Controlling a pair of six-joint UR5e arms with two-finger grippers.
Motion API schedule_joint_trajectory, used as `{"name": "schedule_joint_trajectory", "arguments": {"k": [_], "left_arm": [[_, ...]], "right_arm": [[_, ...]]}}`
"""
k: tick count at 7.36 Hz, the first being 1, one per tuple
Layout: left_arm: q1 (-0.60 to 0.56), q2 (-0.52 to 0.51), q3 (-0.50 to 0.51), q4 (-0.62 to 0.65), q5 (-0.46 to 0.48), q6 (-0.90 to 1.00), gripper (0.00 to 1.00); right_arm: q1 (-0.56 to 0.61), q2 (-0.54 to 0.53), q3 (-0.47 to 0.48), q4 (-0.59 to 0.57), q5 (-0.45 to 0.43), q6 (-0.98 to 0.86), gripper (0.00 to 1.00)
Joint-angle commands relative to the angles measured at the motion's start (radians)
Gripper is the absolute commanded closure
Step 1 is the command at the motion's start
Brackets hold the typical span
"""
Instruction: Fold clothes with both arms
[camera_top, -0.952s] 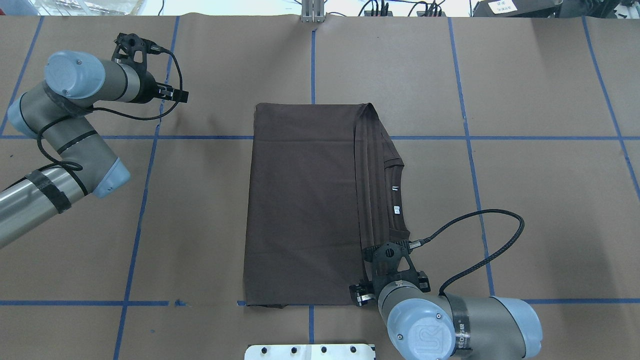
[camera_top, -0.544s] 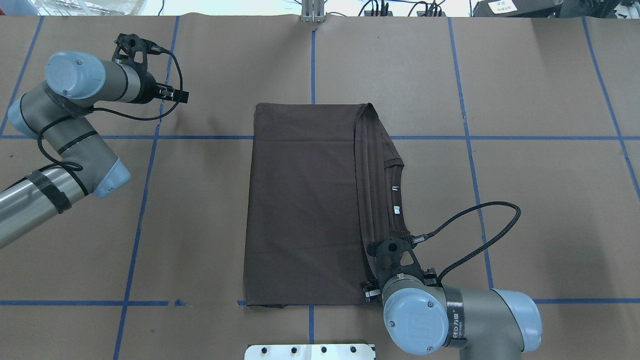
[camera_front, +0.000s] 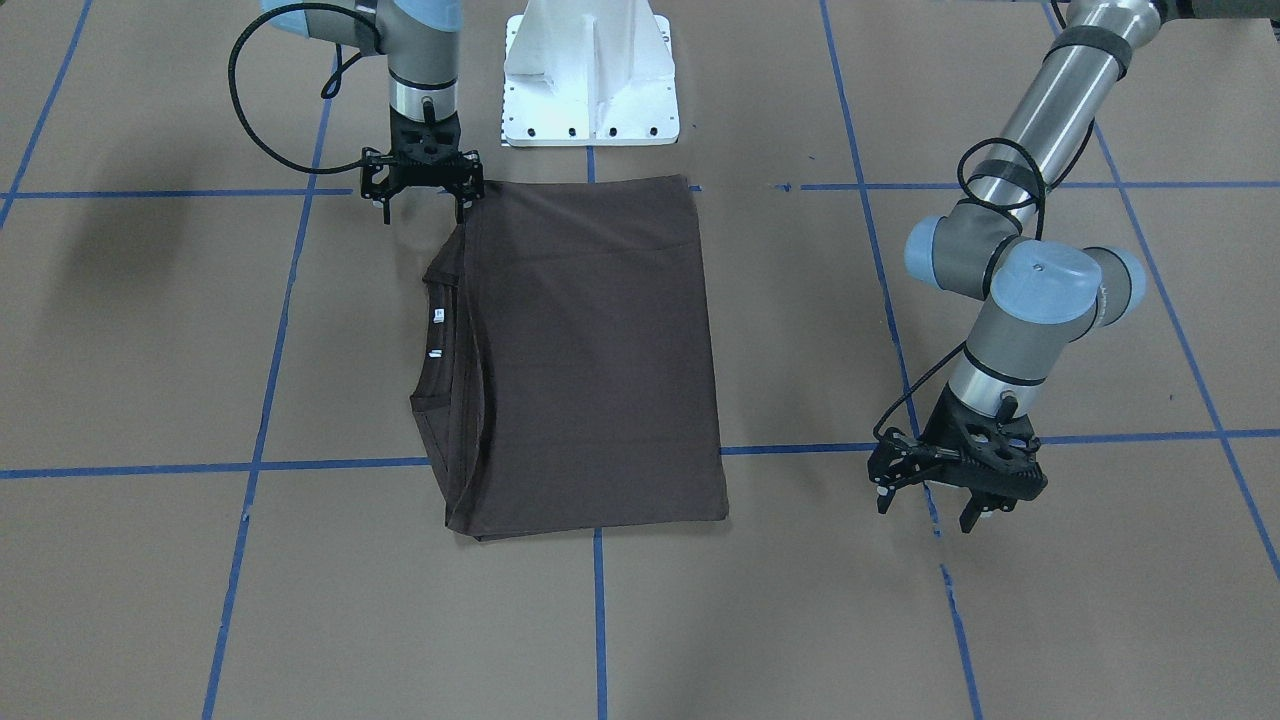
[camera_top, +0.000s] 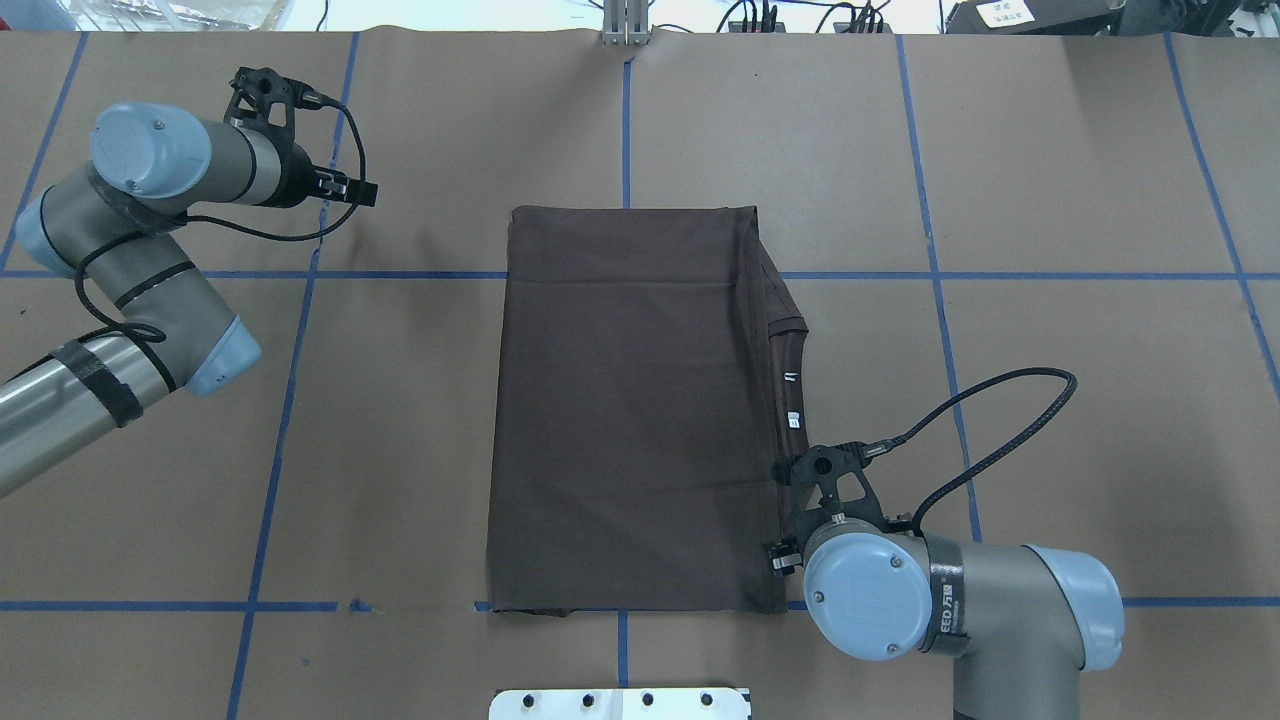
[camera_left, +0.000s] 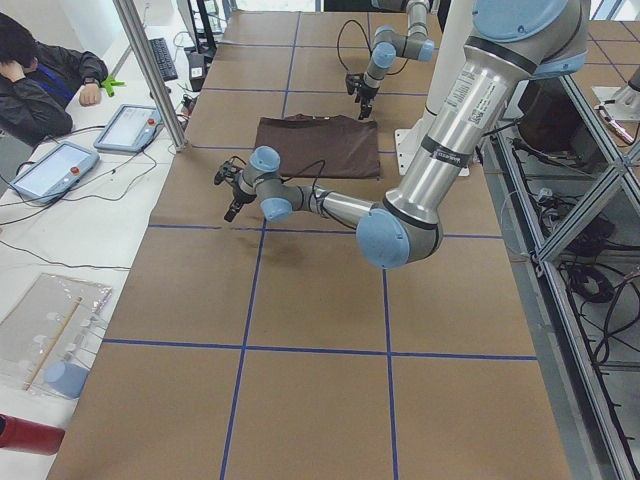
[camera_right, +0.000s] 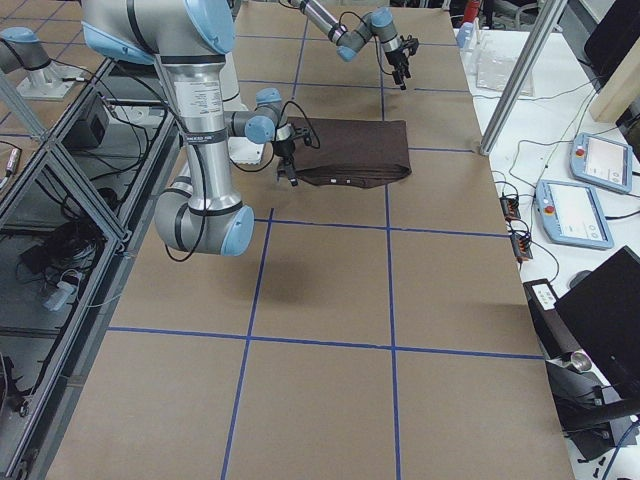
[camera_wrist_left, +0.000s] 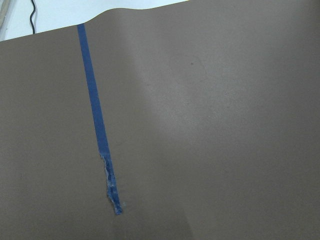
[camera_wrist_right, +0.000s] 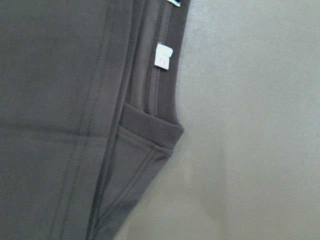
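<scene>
The dark brown T-shirt (camera_front: 590, 350) lies folded into a flat rectangle at the table's middle (camera_top: 620, 400). Its ribbed collar (camera_top: 790, 390) and white tags (camera_front: 437, 316) stick out along its right edge. My right gripper (camera_front: 424, 208) is at the shirt's near right corner. Its jaws stand apart, one fingertip (camera_front: 465, 207) at the fabric's edge, the other over bare paper. In the overhead view its own wrist mostly hides it. The right wrist view shows the collar and a tag (camera_wrist_right: 163, 56) close below. My left gripper (camera_front: 925, 510) hangs open and empty over bare paper, far left of the shirt.
The white pedestal base (camera_front: 590, 90) stands just in front of the shirt's near edge. Blue tape lines (camera_wrist_left: 97, 115) grid the brown paper. A seated operator (camera_left: 40, 80) and tablets are beyond the far table edge.
My right gripper has moved to the right and slightly forward. The shirt's top layer has spread right with it and now covers most of the ribbed folds. The left arm has not moved.
</scene>
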Motion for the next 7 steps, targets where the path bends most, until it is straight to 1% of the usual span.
{"name": "schedule_joint_trajectory", "arguments": {"k": [1,2,3,4,5,6,7], "left_arm": [[0.0,0.0,-0.008,0.0,0.0,-0.001,0.0],[0.0,0.0,-0.035,0.006,-0.003,-0.005,0.0],[0.002,0.003,-0.067,0.017,-0.061,-0.061,0.0],[0.027,0.014,-0.122,0.017,-0.116,-0.151,0.0],[0.084,0.094,-0.253,0.018,-0.118,-0.217,0.0],[0.148,0.177,-0.41,0.049,-0.114,-0.318,0.0],[0.235,0.249,-0.569,0.119,-0.1,-0.415,0.0]], "right_arm": [[0.049,-0.002,0.034,0.004,0.039,-0.01,0.0],[0.081,0.0,0.066,0.017,0.077,-0.013,0.0],[0.111,0.004,0.105,0.039,0.108,-0.006,0.0],[0.121,-0.003,0.132,0.12,0.14,0.045,0.0],[0.122,-0.02,0.137,0.246,0.145,0.15,0.0],[0.122,-0.023,0.145,0.305,0.137,0.251,0.0],[0.122,-0.025,0.15,0.326,0.131,0.366,0.0]]}}
